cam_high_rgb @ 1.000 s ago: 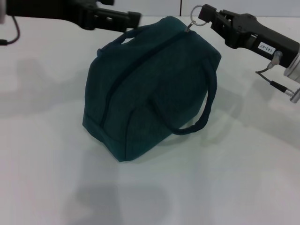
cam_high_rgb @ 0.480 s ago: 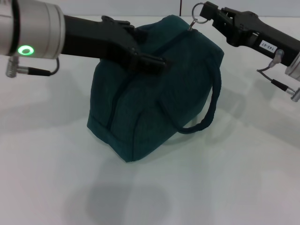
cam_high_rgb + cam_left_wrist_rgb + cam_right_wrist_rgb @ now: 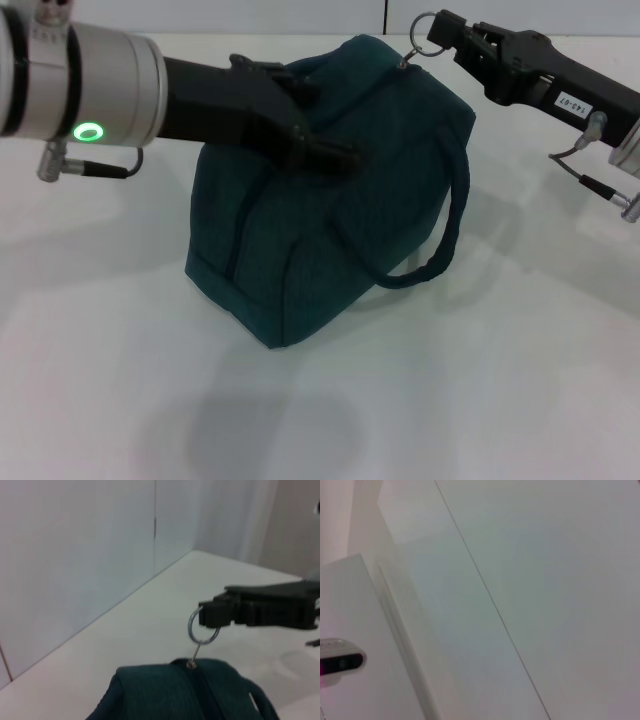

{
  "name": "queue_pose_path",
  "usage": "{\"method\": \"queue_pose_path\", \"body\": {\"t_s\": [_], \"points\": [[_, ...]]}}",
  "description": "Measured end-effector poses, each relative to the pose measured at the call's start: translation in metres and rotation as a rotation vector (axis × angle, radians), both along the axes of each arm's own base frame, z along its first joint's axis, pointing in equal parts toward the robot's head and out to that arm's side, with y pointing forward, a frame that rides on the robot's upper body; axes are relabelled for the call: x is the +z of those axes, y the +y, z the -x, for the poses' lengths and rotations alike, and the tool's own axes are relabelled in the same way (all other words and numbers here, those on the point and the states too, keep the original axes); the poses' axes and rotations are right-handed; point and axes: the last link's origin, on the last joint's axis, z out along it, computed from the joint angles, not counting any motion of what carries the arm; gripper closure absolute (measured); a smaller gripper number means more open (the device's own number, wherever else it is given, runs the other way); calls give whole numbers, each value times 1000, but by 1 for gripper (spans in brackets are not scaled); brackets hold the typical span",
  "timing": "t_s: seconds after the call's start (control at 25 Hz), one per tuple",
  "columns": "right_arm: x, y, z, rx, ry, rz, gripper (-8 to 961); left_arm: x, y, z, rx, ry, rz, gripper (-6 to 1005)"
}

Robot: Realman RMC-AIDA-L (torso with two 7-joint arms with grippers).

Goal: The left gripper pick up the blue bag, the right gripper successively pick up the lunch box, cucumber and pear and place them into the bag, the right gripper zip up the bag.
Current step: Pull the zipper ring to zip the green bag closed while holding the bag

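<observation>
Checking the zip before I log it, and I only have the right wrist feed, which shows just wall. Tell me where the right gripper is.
Observer: The right gripper is at the far top corner of the blue bag, pinching the zipper ring.
Operator: Report the zipper.
Observer: The left wrist view shows the ring lifted clear above the closed bag top.
Operator: Give me the left gripper.
Observer: The left gripper reaches across the bag's top, over the far handle.
Operator: List any food outside.
Observer: None shows on the table.
</observation>
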Motion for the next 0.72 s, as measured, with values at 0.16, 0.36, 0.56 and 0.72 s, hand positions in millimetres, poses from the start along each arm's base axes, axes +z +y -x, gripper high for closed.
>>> {"method": "queue_pose_path", "body": {"t_s": [0.16, 0.36, 0.56, 0.72], "points": [[0, 0, 0, 1, 1, 1, 935, -8, 2, 2, 2, 23, -8, 109], [0, -1, -1, 1, 2, 2, 935, -10, 7, 6, 17, 9, -32, 148], [0, -1, -2, -2, 3, 4, 935, -16, 7, 12, 21, 13, -17, 269], [0, -1, -3, -8, 5, 4, 935, -18, 8, 14, 13, 21, -14, 437]]}}
